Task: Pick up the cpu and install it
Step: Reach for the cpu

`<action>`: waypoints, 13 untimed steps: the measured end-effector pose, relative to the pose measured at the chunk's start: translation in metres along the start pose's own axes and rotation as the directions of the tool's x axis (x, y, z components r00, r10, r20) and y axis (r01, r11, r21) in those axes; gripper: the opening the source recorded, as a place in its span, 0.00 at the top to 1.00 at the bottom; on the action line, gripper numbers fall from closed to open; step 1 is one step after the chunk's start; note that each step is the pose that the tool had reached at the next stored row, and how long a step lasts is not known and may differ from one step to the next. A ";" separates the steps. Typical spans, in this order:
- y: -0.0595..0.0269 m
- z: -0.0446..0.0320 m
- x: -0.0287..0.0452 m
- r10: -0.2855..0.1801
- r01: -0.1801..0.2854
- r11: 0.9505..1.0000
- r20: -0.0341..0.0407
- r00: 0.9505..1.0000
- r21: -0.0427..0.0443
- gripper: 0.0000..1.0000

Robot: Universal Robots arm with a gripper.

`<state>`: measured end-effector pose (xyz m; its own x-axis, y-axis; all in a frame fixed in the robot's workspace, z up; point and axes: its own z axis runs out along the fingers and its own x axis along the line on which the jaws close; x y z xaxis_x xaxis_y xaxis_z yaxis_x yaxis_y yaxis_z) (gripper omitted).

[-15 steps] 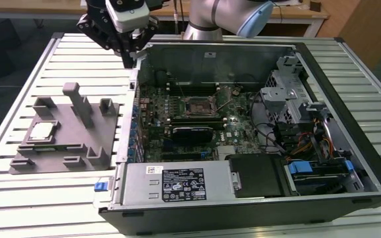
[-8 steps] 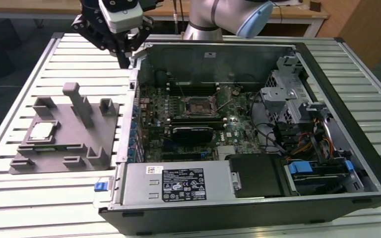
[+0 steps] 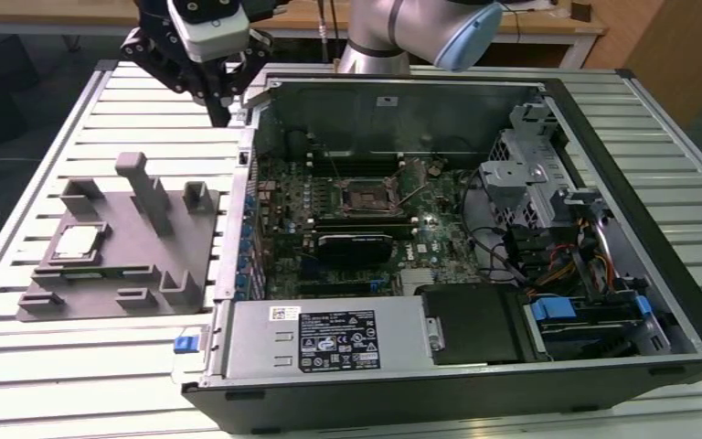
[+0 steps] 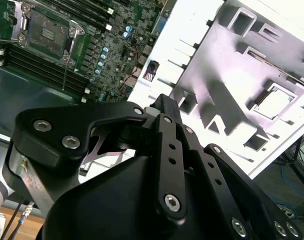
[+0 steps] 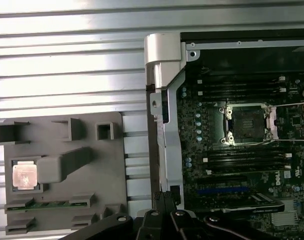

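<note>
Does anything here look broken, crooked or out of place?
Nothing stands out. The cpu lies flat in its pocket on the grey holder, and the motherboard socket sits open and empty, which looks deliberate rather than damaged.

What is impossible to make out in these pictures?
- cpu, second wrist view: glare washes out its surface.
- socket, first wrist view: contacts too small to see.
- gripper, first wrist view: body cut off by the picture's edge.
- arm, exterior view: cut off by the upper edge.
</note>
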<state>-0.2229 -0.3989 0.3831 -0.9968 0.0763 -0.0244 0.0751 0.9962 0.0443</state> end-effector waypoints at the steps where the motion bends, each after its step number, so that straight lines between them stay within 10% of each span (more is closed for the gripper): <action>1: -0.0001 0.0001 0.0010 0.000 0.000 1.000 0.000 1.000 0.000 0.89; 13: -0.0011 0.0011 0.0137 0.000 0.000 1.000 0.000 1.000 0.000 0.89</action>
<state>-0.2366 -0.3989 0.3817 -0.9968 0.0762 -0.0245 0.0751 0.9962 0.0444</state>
